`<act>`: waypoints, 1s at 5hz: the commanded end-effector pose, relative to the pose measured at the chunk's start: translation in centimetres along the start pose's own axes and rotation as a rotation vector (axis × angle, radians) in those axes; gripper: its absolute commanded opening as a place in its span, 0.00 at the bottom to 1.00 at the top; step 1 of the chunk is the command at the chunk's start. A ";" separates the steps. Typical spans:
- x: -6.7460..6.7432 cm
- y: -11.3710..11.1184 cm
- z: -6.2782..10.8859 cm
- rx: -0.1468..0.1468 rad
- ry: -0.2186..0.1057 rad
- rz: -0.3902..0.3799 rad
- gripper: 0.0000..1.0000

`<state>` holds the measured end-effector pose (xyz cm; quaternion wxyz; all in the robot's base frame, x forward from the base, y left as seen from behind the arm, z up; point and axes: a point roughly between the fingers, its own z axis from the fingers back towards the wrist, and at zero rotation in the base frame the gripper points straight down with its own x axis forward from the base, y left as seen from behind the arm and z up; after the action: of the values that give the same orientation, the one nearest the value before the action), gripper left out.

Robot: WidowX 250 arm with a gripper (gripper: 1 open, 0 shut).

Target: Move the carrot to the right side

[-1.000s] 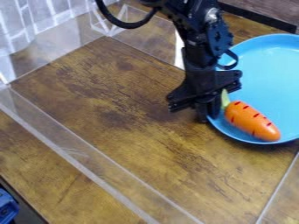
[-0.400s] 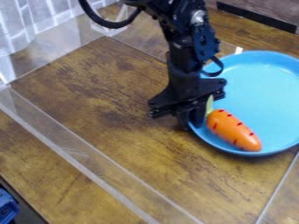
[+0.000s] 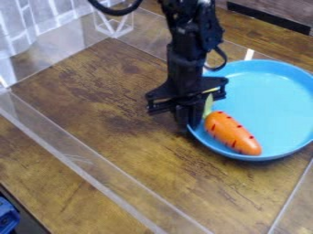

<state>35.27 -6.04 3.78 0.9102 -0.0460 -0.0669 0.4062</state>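
The orange carrot (image 3: 230, 133) with dark stripes lies in the left part of the blue plate (image 3: 266, 91). Its light green top points up-left toward the plate's rim. My gripper (image 3: 195, 117) points straight down over that rim. Its black fingers are together at the carrot's green top, which they partly hide. The carrot's body rests tilted on the plate, tip toward the lower right.
The plate sits on a brown wooden table (image 3: 110, 101). A clear plastic wall (image 3: 73, 155) runs along the table's left and front sides. The black arm (image 3: 189, 27) rises from the gripper toward the top of the view.
The gripper has moved left in the picture and risen slightly. The carrot went with it in the blue plate, which slid left too.
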 end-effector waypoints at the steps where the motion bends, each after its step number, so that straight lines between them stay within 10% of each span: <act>1: 2.8 -2.2 5.1 -0.120 -0.029 -0.013 0.00; 3: 5.2 -2.6 11.3 -0.216 0.029 -0.084 0.00; 5: 1.1 0.0 12.6 -0.236 0.063 -0.179 0.00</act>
<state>33.86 -4.37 13.68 0.9323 -0.1430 -0.0503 0.3284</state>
